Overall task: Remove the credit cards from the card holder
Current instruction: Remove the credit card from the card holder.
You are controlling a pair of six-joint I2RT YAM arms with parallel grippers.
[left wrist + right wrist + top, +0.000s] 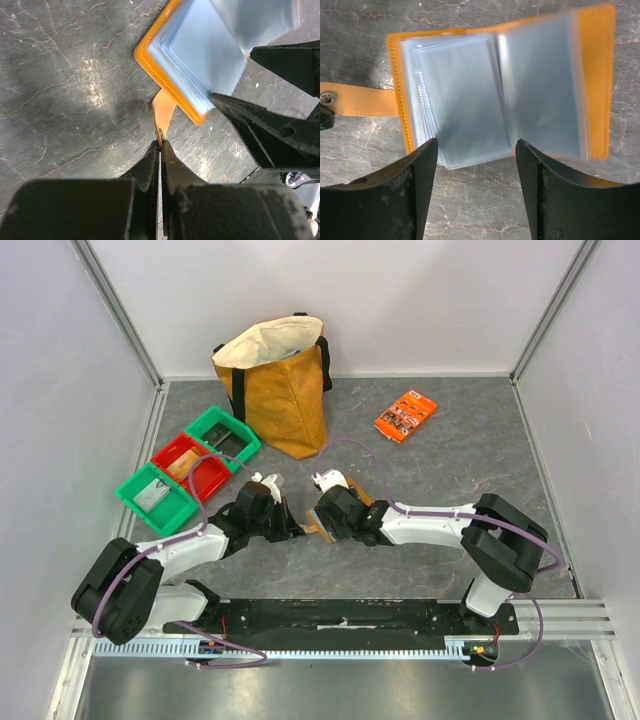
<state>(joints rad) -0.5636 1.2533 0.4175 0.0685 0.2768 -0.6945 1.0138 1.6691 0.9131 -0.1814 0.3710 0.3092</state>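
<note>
Card holder (316, 531), tan-orange, lies open on the grey stone-look table (480, 455) just below centre of the overhead view, between the two gripper heads. The left gripper (290, 525) reaches in from 8 o'clock and the right gripper (322, 515) from 3 o'clock. Both are right at the holder. A mustard tote bag (280, 390) stands at 12 o'clock, an orange printed packet (405, 415) lies at 1 o'clock, and green and red bins (190, 465) sit at 10 o'clock.

Left wrist view: the left gripper (160, 145) is closed tight on the tip of the holder's closure strap (164, 107), pinning it. The card holder (200, 55) lies beyond the jaws toward 1 o'clock, corner first. The right gripper's dark fingers (260, 125) come in from 3 o'clock at its edge.

Right wrist view: the card holder (597, 75) is spread flat with its long axis running 9 to 3 o'clock. Its clear sleeves (460, 100) are fanned and blurred, and the strap (360, 100) trails off to 9 o'clock. The right gripper (475, 150) stands wide open and holds nothing, with its tips at the sleeves' near edge at 6 o'clock. No credit cards can be made out inside the pale sleeves.

With the strap held down, the right arm is the nearer one to the sleeves and probably the one to pick at them.
</note>
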